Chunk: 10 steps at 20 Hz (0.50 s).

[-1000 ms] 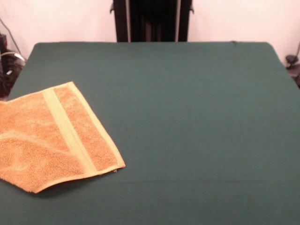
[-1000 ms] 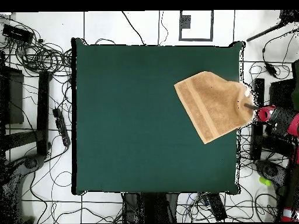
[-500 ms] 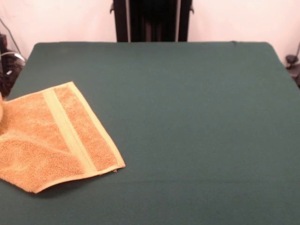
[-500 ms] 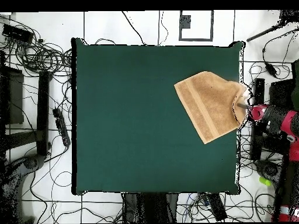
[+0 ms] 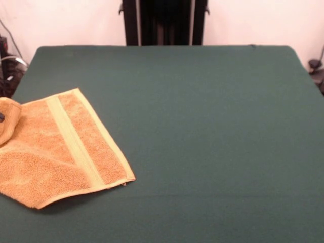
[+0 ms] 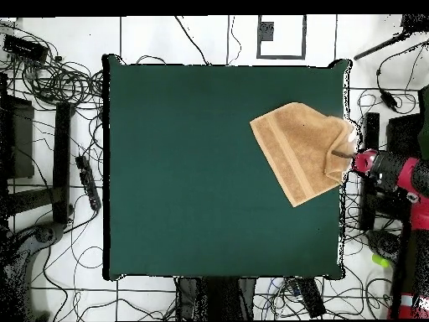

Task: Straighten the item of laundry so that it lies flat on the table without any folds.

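Note:
The orange-tan towel (image 5: 61, 147) lies at the table's (image 5: 202, 126) left side in the front view, its paler stripe (image 5: 71, 142) running diagonally. Its far-left corner (image 5: 7, 119) is lifted and curled over. In the overhead view the towel (image 6: 297, 151) is by the table's (image 6: 193, 168) right edge. My gripper (image 6: 339, 155) reaches in from the right on the red arm (image 6: 390, 172). It is shut on the towel's right edge and holds it raised over the cloth. In the front view only a dark tip of the gripper (image 5: 1, 117) shows at the picture's left edge.
The black pedestal (image 5: 164, 23) stands behind the table's far edge. Cables (image 6: 50, 80) and black equipment (image 6: 25, 142) lie on the floor all round the table. The towel's right edge is level with the table's edge (image 6: 343, 201).
In the overhead view the gripper has moved left, inward over the table, carrying the towel's edge with it. In the front view the towel's left corner has risen and curled over.

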Tool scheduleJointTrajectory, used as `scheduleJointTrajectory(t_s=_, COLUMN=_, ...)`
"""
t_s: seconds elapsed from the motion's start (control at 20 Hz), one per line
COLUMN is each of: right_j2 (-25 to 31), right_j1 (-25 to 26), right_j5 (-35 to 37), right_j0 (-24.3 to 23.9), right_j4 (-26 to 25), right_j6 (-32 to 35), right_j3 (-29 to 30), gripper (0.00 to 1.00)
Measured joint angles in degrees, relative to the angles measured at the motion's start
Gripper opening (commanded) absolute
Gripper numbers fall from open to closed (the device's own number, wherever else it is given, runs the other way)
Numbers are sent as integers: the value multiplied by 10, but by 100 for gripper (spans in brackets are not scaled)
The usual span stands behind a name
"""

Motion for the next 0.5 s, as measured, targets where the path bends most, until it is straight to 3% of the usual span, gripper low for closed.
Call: scheduleJointTrajectory(t_s=0.5, right_j2=-23, right_j1=-18, right_j5=7, right_j0=15, right_j4=42, right_j6=0, right_j3=-6, gripper=100)
